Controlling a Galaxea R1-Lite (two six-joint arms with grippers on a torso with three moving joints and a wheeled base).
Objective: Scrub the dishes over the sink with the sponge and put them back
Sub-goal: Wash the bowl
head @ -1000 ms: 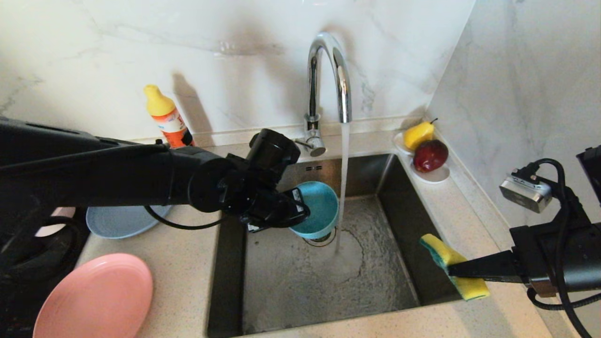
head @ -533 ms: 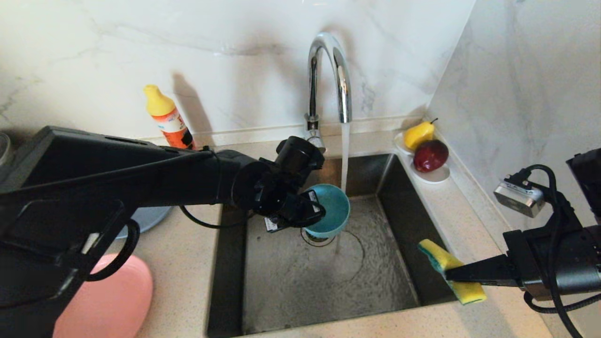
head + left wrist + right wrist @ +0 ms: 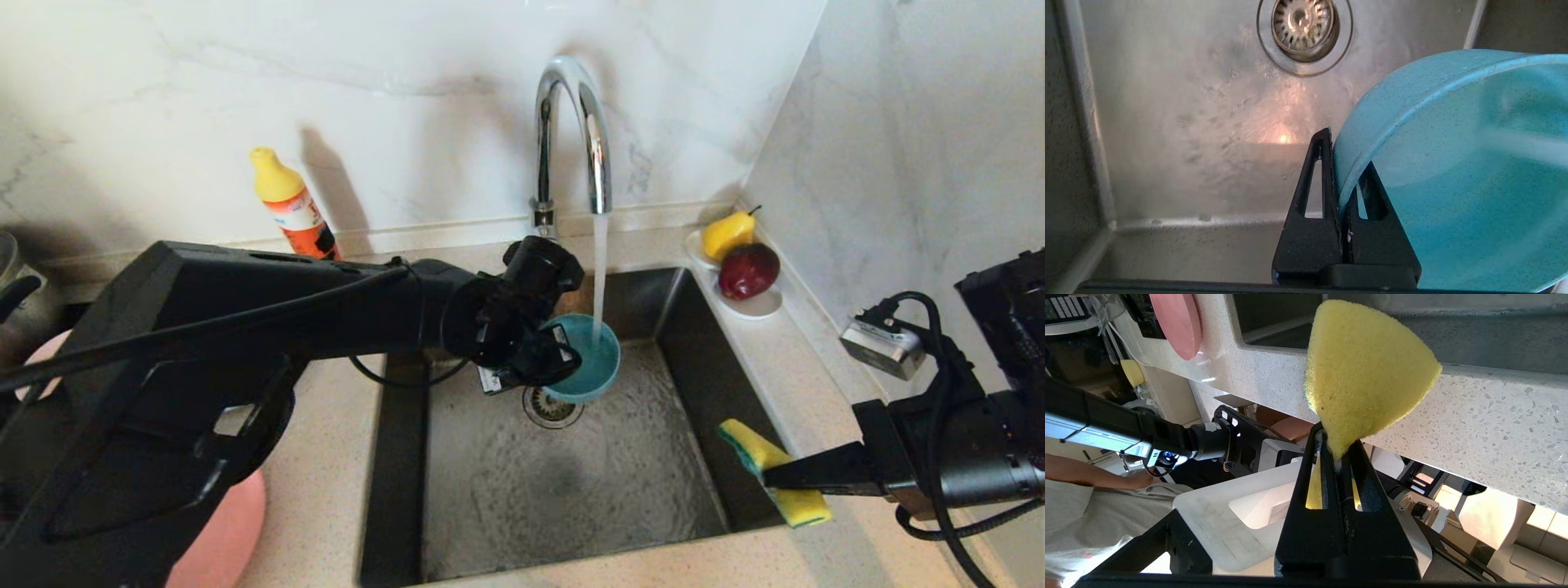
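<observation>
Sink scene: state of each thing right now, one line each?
faucet: running, stream falls into the bowl
teal bowl: held tilted over the sink, rim pinched
left hand: shut on the bowl rim
sponge: held above the sink's right edge
right hand: shut on the sponge
sink: wet, drain strainer uncovered
salmon-pink plate: on the counter, mostly hidden by the left arm

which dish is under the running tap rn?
The teal bowl, pinched by its rim in the left gripper; the salmon-pink plate lies on the counter.
</observation>
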